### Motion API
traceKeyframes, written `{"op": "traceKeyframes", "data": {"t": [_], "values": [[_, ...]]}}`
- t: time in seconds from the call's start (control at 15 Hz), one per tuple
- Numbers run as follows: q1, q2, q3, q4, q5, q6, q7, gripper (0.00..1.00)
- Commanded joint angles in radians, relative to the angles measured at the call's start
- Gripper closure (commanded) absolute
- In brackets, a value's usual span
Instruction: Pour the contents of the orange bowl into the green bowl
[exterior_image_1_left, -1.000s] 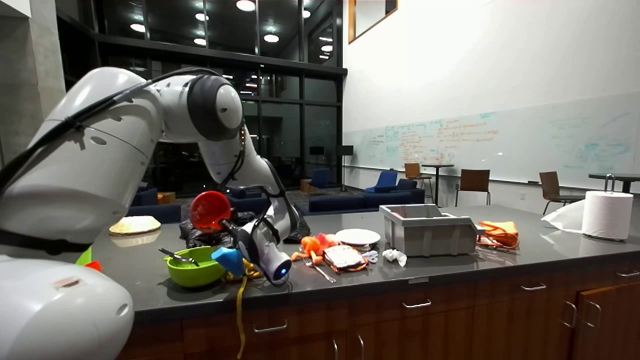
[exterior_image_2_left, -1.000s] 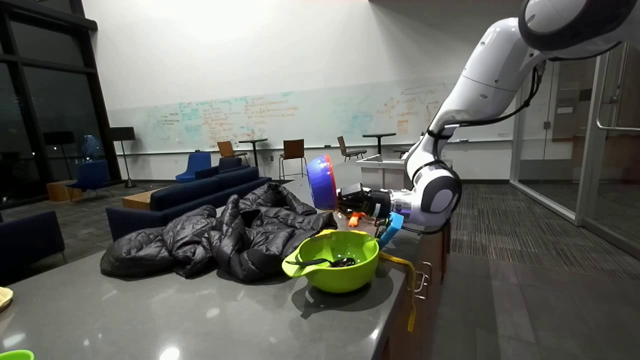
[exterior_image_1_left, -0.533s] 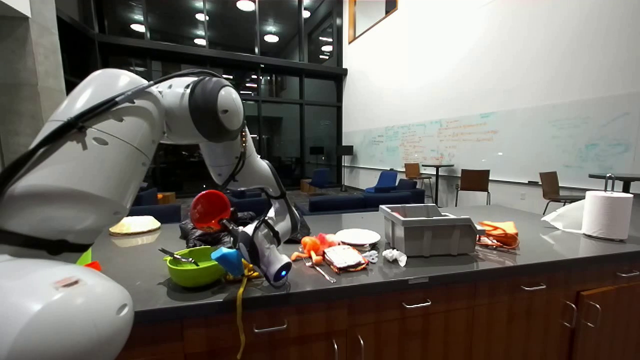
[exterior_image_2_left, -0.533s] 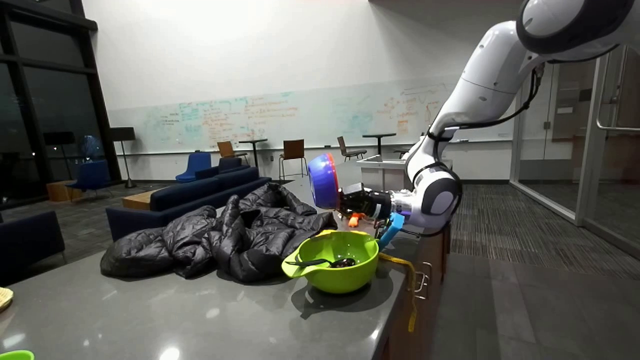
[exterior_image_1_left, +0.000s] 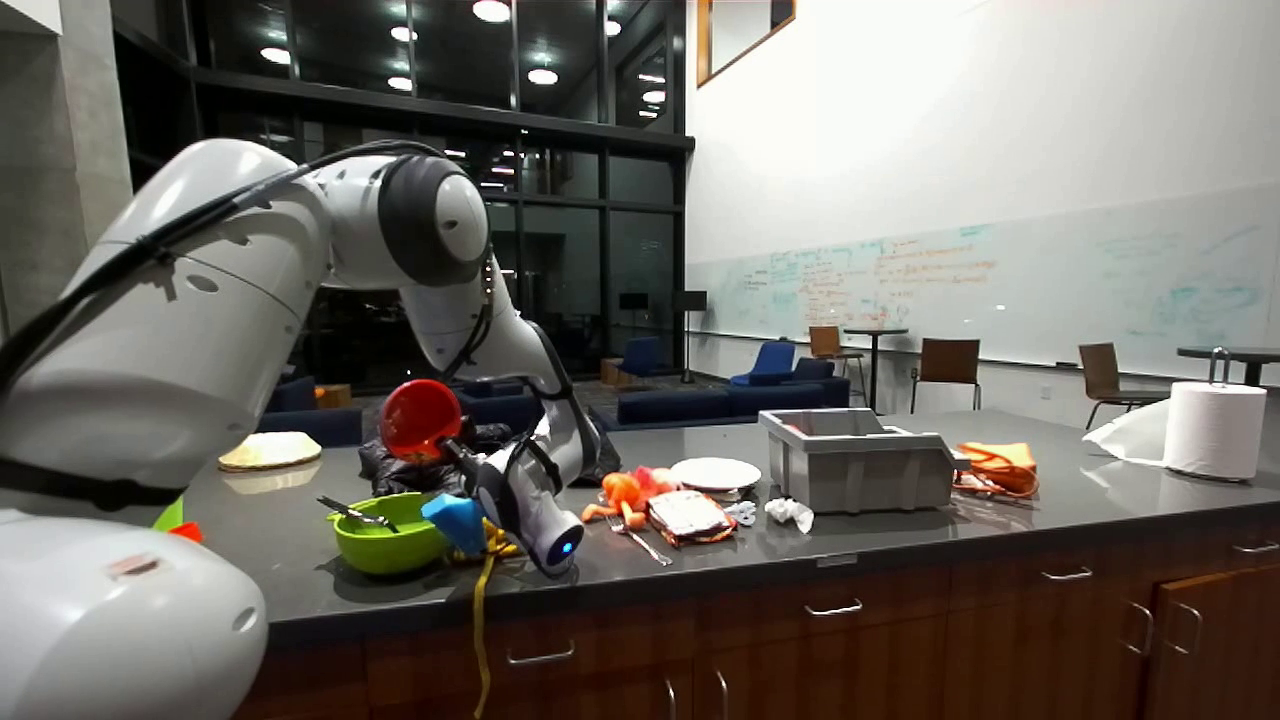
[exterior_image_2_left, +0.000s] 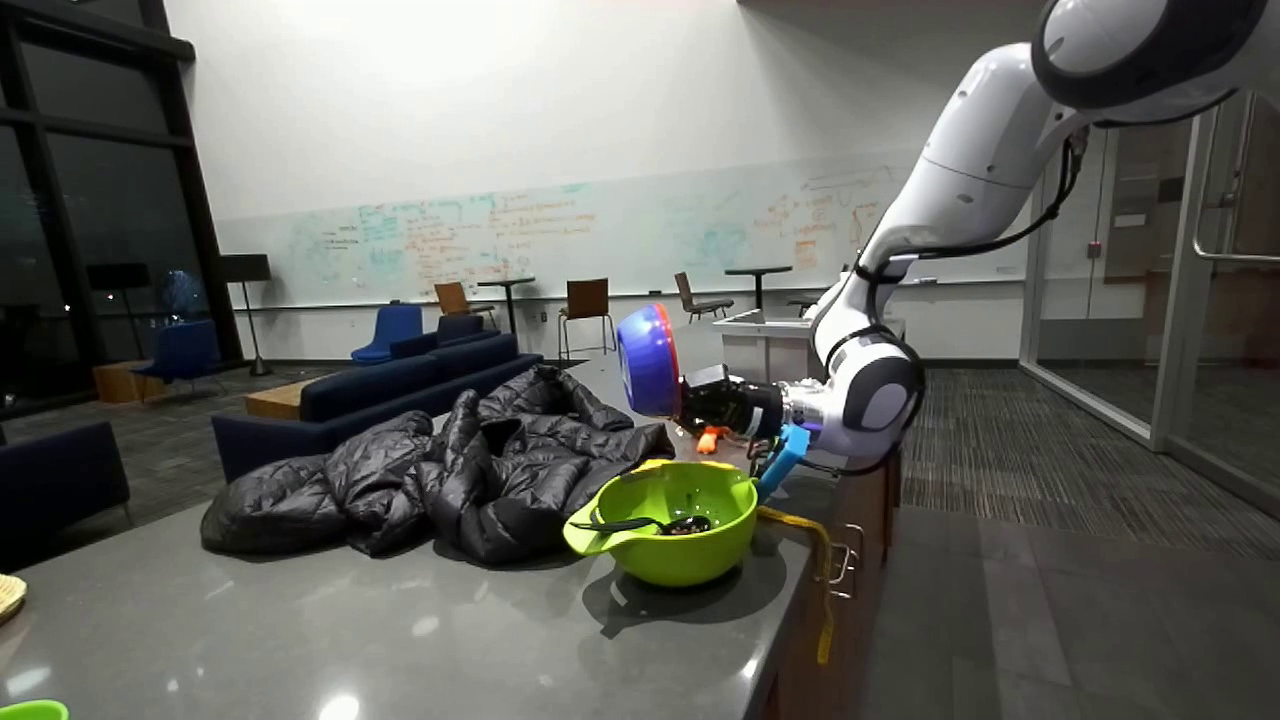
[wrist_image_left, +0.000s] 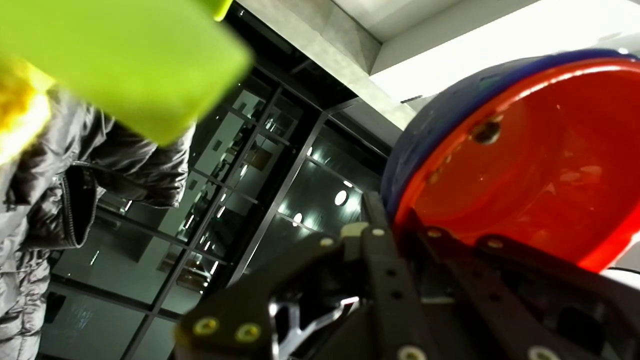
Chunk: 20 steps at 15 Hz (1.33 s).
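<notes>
The green bowl (exterior_image_2_left: 680, 562) sits on the gray counter (exterior_image_2_left: 400, 650) with a dark spoon-like tool (exterior_image_2_left: 625, 523) lying in it. In both exterior views the orange bowl (exterior_image_1_left: 422, 415) is up above the green bowl, not touching it. The gripper (wrist_image_left: 397, 215) pinches the orange bowl by its rim, with the jaws closed on that thin edge. The orange bowl is round, so it has no long side; what matters is where its mouth points. It is tipped on its side, and the mouth looks sideways toward the arm (exterior_image_2_left: 970, 165), not straight down at the green bowl. In the wrist view a small dark bit (wrist_image_left: 486, 133) sits inside, near the lip. The rest of the inside that shows looks bare, so the pour seems mostly done. To drop the last bit, the mouth probably has to turn down more, right over the green bowl, or the bit may land on the counter.
</notes>
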Motion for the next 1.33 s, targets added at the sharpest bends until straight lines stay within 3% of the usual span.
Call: {"op": "traceKeyframes", "data": {"t": [0.0, 1.27], "values": [[-0.005, 0.010, -0.007, 0.015, -0.027, -0.033, 0.035, 0.98], [0.007, 0.015, -0.014, 0.030, -0.051, -0.007, 0.047, 0.98]]}}
